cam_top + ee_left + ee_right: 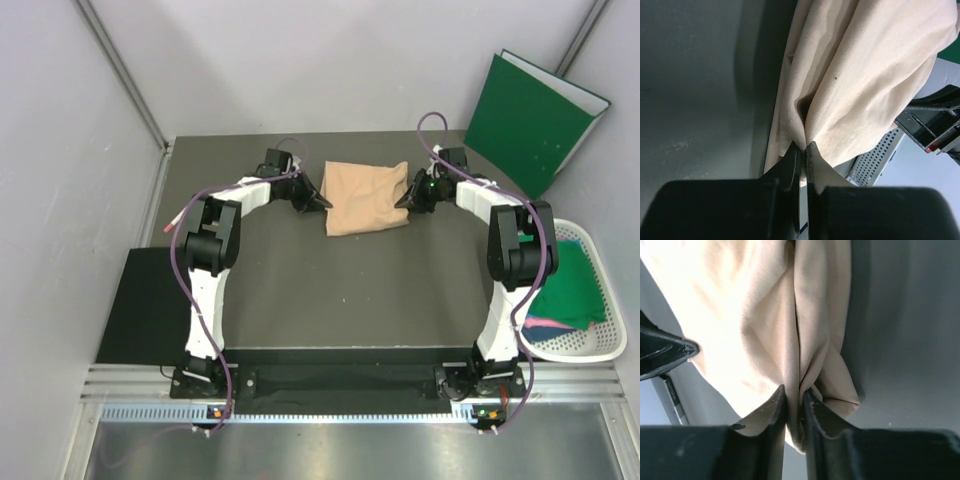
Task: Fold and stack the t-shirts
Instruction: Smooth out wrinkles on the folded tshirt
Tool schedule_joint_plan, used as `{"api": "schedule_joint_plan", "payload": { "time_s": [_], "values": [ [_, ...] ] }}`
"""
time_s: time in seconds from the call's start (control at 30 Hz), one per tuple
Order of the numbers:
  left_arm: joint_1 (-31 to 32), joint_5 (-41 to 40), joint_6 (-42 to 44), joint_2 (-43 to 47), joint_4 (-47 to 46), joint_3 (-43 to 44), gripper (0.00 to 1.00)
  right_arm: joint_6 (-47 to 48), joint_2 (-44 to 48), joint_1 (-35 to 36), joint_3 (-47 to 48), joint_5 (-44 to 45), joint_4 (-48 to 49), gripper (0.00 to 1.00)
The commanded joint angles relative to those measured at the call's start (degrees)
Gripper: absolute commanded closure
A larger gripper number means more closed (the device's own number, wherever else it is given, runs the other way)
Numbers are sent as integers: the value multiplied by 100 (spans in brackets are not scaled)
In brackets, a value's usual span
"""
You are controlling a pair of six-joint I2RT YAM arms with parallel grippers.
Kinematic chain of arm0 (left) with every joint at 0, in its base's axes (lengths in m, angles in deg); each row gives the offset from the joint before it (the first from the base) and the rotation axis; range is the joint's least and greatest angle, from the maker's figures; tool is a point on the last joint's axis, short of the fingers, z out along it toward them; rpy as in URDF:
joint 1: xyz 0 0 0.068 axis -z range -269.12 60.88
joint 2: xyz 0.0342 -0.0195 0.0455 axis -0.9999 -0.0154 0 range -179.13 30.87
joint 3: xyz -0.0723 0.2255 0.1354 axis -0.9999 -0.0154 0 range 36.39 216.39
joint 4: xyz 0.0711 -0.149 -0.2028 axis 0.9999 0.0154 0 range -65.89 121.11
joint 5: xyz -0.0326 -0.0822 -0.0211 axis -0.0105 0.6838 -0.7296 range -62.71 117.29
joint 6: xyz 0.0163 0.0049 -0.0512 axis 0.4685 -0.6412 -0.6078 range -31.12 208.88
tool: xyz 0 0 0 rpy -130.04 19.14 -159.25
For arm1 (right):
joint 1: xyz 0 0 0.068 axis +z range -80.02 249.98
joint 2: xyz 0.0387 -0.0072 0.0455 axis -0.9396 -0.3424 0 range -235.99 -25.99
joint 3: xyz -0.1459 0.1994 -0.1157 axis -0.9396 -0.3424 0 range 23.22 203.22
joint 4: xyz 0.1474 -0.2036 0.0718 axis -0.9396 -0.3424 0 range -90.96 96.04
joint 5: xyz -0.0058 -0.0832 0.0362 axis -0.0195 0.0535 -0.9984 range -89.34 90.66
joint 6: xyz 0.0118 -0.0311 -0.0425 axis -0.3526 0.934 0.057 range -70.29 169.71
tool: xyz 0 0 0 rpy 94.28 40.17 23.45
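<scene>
The pale peach-beige t-shirt (pixel 366 196) is folded into a rough rectangle at the back middle of the dark table (pixel 340 290). My left gripper (pixel 322 202) is shut on its left edge and my right gripper (pixel 403 199) is shut on its right edge. In the left wrist view the cloth (pixel 860 85) bunches into the shut gripper (pixel 803 148). In the right wrist view the cloth (pixel 765 315) is pinched in the gripper (pixel 793 391). A dark green t-shirt (pixel 575 285) and a bit of pink cloth (pixel 540 324) lie in the white basket (pixel 610 345).
A stiff green folder (pixel 535 120) with white edges leans on the back right wall. The white basket stands right of the right arm. A black mat (pixel 145 315) lies at the table's left. Grey walls close in the left, back and right.
</scene>
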Motion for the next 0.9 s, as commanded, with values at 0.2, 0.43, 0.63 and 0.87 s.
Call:
{"api": "schedule_joint_plan", "payload": {
  "time_s": [0.2, 0.43, 0.63, 0.87],
  "values": [
    [21, -32, -79, 602, 52, -262, 100, -227, 510, 51, -178, -834, -442, 100],
    [56, -14, 43, 901, 472, -728, 100, 9, 598, 51, -733, -729, -811, 100],
    [29, -67, 325, 989, 624, -1203, 100, 186, 406, -28, -1085, -315, -803, 100],
    [29, -400, 861, 1076, 1317, -905, 19, 318, 448, -28, -690, -53, -1216, 47]
  ]
}}
